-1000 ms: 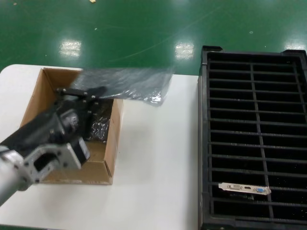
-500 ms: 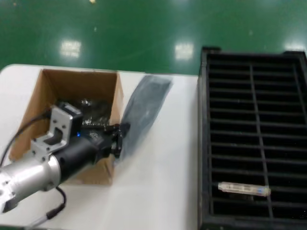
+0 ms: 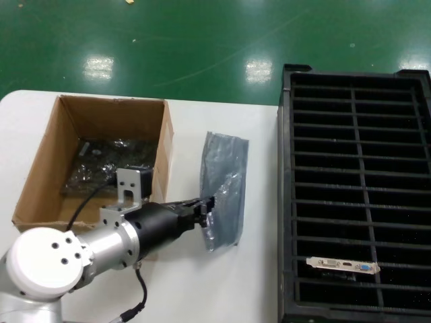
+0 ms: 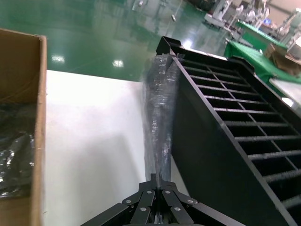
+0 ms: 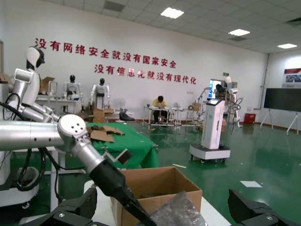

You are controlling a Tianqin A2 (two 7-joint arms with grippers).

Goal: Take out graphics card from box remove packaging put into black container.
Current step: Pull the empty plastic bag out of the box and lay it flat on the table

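My left gripper (image 3: 205, 207) is shut on the edge of the grey-blue packaging (image 3: 227, 188), holding it over the white table between the box (image 3: 160, 161) and the black container (image 3: 357, 168). In the left wrist view the closed gripper (image 4: 160, 182) pinches the packaging (image 4: 161, 103), which stretches away beside the container's wall (image 4: 207, 155). A graphics card (image 3: 343, 264) with a silver bracket stands in a near slot of the container. My right gripper (image 5: 162, 220) is out of the head view; its fingers (image 5: 70, 212) are spread wide open with nothing between them.
Dark shiny wrapped items (image 3: 108, 165) lie on the box floor. The white table (image 3: 222, 282) ends close in front. The left arm (image 5: 106, 176) reaches past the box (image 5: 155, 181) to the packaging (image 5: 183, 209) in the right wrist view.
The left arm swung from over the box to the right and lower, carrying the packaging out onto the table beside the container. The card in the container has not moved.
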